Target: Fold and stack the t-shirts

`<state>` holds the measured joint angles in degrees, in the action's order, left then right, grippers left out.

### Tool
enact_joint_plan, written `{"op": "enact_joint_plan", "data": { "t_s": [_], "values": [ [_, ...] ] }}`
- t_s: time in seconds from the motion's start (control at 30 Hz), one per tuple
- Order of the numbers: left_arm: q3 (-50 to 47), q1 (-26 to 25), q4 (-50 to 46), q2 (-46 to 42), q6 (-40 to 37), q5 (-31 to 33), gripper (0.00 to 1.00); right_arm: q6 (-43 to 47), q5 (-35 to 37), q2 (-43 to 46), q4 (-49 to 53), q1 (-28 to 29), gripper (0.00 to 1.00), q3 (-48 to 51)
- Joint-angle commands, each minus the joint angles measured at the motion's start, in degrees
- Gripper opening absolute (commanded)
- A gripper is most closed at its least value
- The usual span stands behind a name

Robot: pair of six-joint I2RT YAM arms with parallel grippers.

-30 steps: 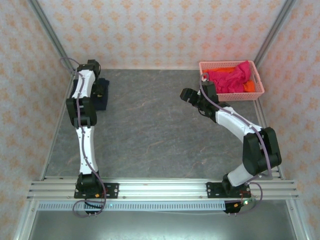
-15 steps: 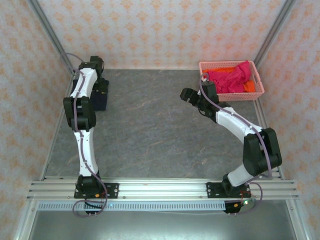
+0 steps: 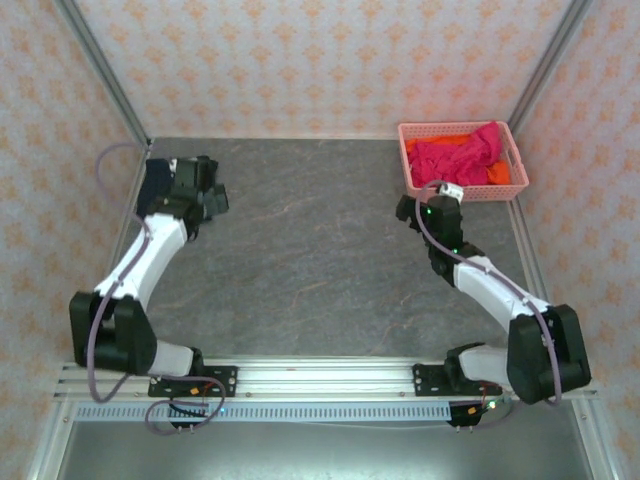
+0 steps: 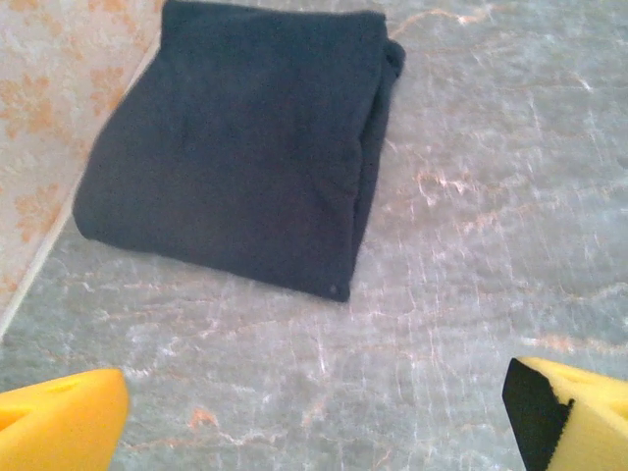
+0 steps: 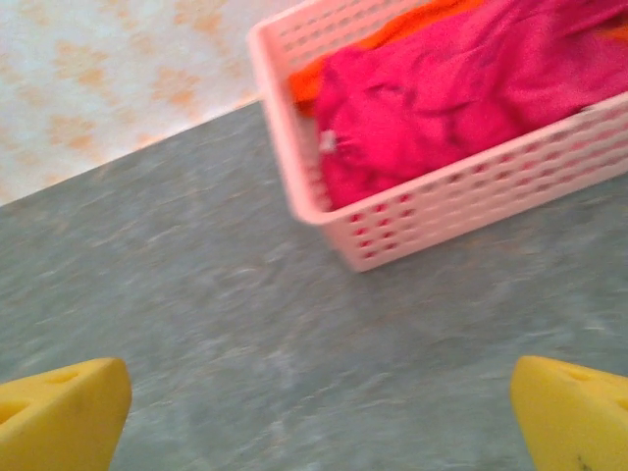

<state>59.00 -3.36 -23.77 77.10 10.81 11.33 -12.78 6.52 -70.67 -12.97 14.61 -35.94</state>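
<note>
So, we've got both arms out over the grey stone-look table [image 3: 300, 260], neither carrying anything.

The left gripper [image 3: 200, 190] sits near the far left corner. From its wrist camera the left gripper [image 4: 314, 412] has its yellow fingers [image 4: 59, 422] spread wide at the bottom corners with bare table between them, so it's let go and grasping nothing. Just ahead of it lies the dark navy cloth t-shirt [image 4: 235, 147], folded into a compact rectangle and flat on the table, one side right up against the patterned wall [image 4: 49, 98]. From above we only catch part of that navy shirt [image 3: 153, 180], tucked in the corner beside the gripper.

The right gripper [image 3: 420, 207] hangs near the front wall of the pink plastic lattice basket [image 3: 465, 192] at the far right. In its wrist view the right gripper [image 5: 319, 412] is spread wide too, with only table between the tips, clear of the basket [image 5: 471, 196]. Inside the basket the magenta-red t-shirt [image 5: 442, 98] is bunched up on top, and the orange t-shirt [image 5: 392, 34] peeks out beneath it along the far side. From above, the magenta one [image 3: 460, 155] covers most of the basket and the orange one [image 3: 505, 175] shows at the right end. Both are crumpled, not folded.
</note>
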Motion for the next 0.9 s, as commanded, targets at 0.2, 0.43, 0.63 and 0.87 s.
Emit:
{"op": "enact_joint_plan", "data": {
  "t_s": [0.2, 0.43, 0.63, 0.87],
  "values": [
    [-29.2, 0.3, 34.3, -15.4, -13.3, -4.0, 1.0, 19.4, 21.9, -2.4, -24.9, -2.5, 1.0, 11.2],
    [-40.1, 1.2, 53.8, -11.7, -14.3, -4.9, 1.0, 19.2, 18.0, -5.4, -27.9, -7.2, 1.0, 14.8],
    [-39.5, 2.0, 65.9, -2.7, -11.2, -8.9, 1.0, 14.3, 6.2, -9.4, -39.2, -10.8, 1.0, 18.5],
    [-34.0, 0.8, 64.8, 8.5, -12.2, -7.4, 1.0, 14.9, 1.7, -17.0, -40.8, -11.5, 1.0, 16.2]
  ]
}}
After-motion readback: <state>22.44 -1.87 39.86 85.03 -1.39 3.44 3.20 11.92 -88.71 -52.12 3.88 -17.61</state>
